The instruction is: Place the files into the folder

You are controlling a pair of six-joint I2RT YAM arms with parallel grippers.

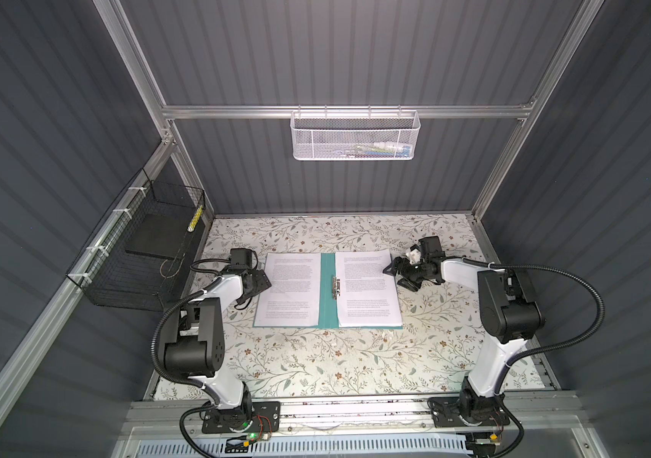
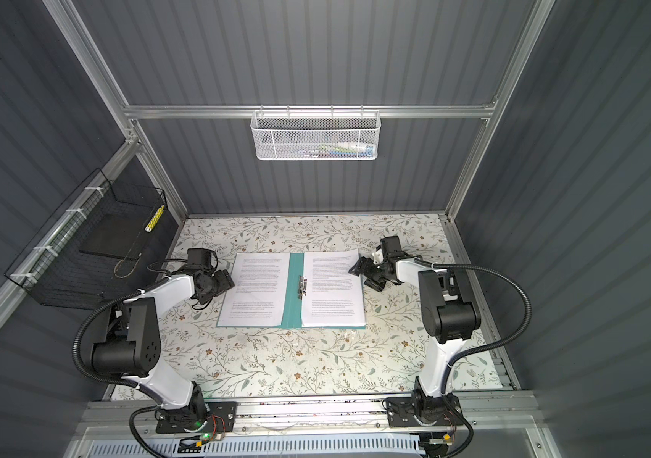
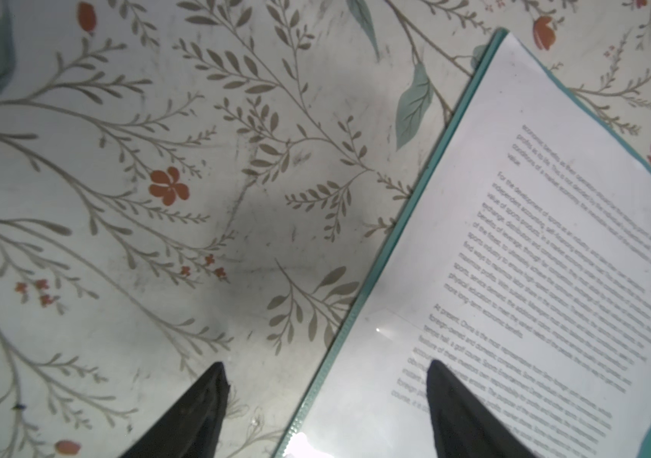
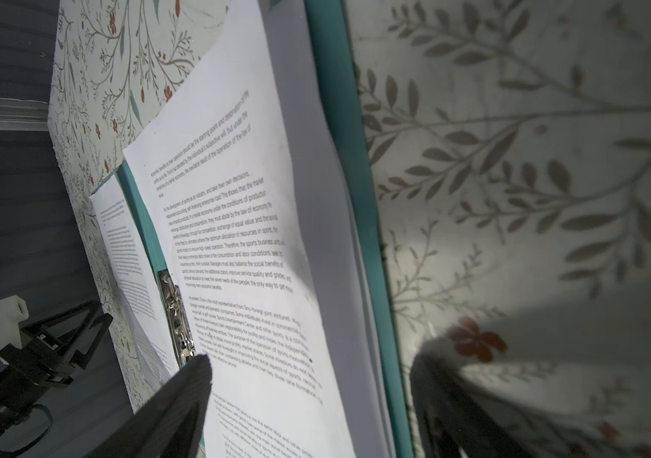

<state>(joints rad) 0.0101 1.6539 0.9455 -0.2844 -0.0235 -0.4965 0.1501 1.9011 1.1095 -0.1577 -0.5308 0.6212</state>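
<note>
The folder (image 1: 328,293) (image 2: 294,293) lies open and flat at the middle of the desk (image 1: 316,357) (image 2: 276,357) in both top views. Its teal spine runs up the frame, with the silver clip bar (image 1: 335,286) (image 4: 175,313) on it. The files (image 1: 367,289) (image 2: 334,285) sit as a stack on the right cover. A thin teal margin shows along the stack's right and lower edges, and in the right wrist view the top sheet curls up off the sheets beneath. One more printed sheet (image 1: 288,289) (image 3: 534,257) lies on the left cover, glossy as if under a clear sleeve.

The left gripper (image 1: 263,283) (image 3: 326,368) is at the folder's left edge. Its jaws are wide and hold nothing: one finger is over the bare desk, the other over the sheet, and the teal edge runs between them. The right gripper (image 1: 397,277) (image 4: 316,353) is at the right edge near the upper corner. Its jaws are wide too, straddling the stack's edge; I cannot tell whether either finger touches the paper.

The desk is bare in a strip below the folder, with a narrower strip above the folder. A black wire basket (image 1: 137,269) hangs at the left wall, well apart from the folder
</note>
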